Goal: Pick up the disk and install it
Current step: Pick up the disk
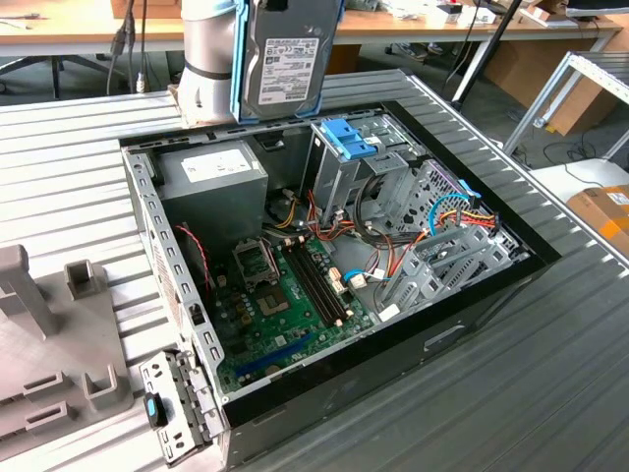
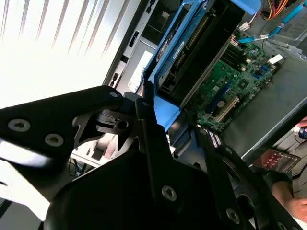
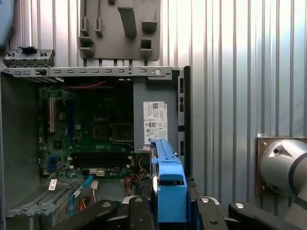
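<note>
Exterior view: disk (image 1: 290, 59) upright, aloft over far rim of open case (image 1: 442, 344), white label facing camera.
Second wrist view: disk edge-on above motherboard (image 2: 225, 81).
First wrist view: claw (image 3: 169, 213) clamped on disk's blue frame edges.
Likely rigid, dense, shock-sensitive; frame edges best hold.

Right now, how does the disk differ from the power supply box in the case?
The disk is up in the air, upright, clamped in the jaws of the gripper; the power supply box sits inside the computer case, in a corner. The disk is edged by a bright blue frame; the power supply box is plain grey. Both are grey metal with a white label.
</note>
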`<state>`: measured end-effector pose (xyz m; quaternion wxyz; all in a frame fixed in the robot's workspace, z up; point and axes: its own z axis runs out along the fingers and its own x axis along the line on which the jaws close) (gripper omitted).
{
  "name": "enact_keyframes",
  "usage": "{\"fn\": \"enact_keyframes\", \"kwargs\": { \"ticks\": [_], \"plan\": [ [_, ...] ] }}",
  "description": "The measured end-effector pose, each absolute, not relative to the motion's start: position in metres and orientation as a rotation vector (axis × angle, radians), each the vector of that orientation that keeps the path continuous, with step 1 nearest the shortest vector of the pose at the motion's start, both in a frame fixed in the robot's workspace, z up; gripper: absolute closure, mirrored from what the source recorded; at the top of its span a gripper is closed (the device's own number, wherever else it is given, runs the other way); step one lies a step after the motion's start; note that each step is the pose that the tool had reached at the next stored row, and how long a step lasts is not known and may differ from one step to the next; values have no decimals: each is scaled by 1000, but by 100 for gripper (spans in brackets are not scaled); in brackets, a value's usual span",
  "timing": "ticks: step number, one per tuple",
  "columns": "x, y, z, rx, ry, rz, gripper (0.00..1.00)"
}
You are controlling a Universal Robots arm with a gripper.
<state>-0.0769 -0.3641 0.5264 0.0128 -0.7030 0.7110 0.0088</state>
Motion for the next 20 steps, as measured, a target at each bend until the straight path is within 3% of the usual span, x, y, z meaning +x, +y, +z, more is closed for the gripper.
{"fn": "enact_keyframes", "kwargs": {
  "ticks": [11,20],
  "plan": [
    [-46,-388,526,-2191,2216,28,64],
    [-35,-429,526,-2191,2215,27,64]
  ]
}}
